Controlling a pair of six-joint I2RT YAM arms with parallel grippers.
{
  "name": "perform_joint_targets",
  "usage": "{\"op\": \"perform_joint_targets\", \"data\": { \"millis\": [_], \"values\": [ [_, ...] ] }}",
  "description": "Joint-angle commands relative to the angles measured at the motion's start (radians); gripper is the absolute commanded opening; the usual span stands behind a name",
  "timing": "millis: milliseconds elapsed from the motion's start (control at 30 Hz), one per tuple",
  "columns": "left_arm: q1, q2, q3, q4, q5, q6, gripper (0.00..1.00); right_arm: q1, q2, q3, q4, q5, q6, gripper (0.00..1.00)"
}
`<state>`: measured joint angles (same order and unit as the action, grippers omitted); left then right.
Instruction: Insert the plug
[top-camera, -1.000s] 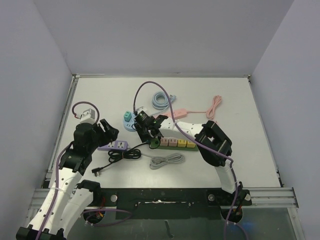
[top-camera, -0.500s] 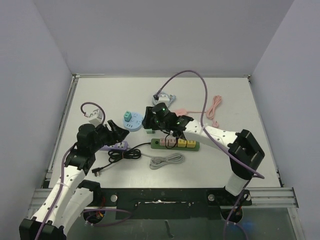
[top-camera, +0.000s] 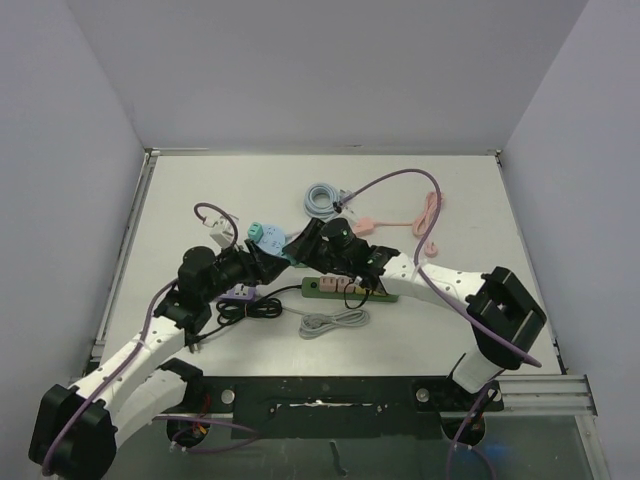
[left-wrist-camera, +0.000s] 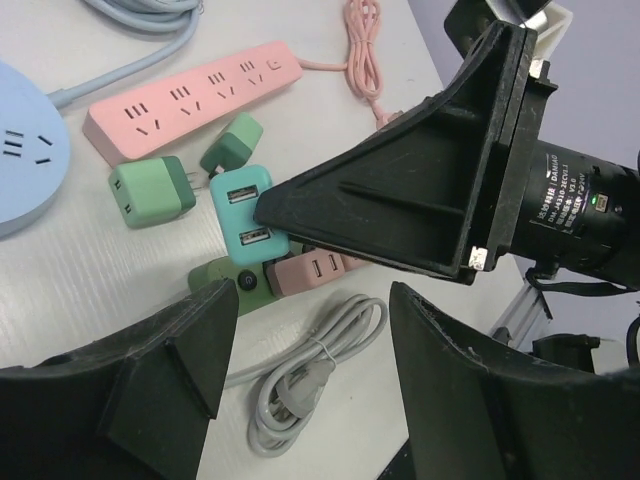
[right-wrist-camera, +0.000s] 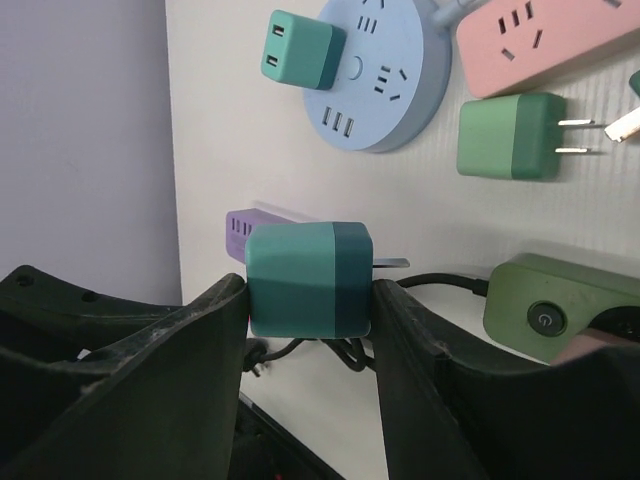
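Right gripper: my two black fingers pinch the two-tone teal cube charger plug by its flanks, over the tabletop. Left gripper: jaws spread, nothing between them, just beside at 9 o'clock in the top view. The surface is matt white, boxed in by pale lavender walls. In my right wrist view the plug's long axis runs 9-to-3. Its metal prongs point to 3 o'clock, toward the dark green power strip. A purple power strip peeks out on the left.
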<state>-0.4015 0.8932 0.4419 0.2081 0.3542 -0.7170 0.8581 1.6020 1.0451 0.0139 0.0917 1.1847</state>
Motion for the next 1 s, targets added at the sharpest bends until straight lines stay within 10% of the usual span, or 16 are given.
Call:
{"op": "perform_joint_targets", "data": {
  "millis": [0,533,800,967],
  "values": [
    [-0.08,0.018,-0.012,0.162,-0.167,0.037,0.6,-0.002,-0.067,-0.012,0.137,-0.046,0.119,0.44],
    [-0.148,0.096,0.009,0.261,-0.335,0.094,0.53,-0.006,-0.094,-0.035,0.17,-0.101,0.169,0.46],
    [-0.154,0.071,-0.018,0.342,-0.339,0.116,0.23,-0.009,-0.106,-0.061,0.176,-0.116,0.161,0.5],
    [-0.154,0.052,0.001,0.279,-0.295,0.115,0.13,-0.028,-0.187,-0.115,0.205,-0.069,0.013,0.76]
  ]
}}
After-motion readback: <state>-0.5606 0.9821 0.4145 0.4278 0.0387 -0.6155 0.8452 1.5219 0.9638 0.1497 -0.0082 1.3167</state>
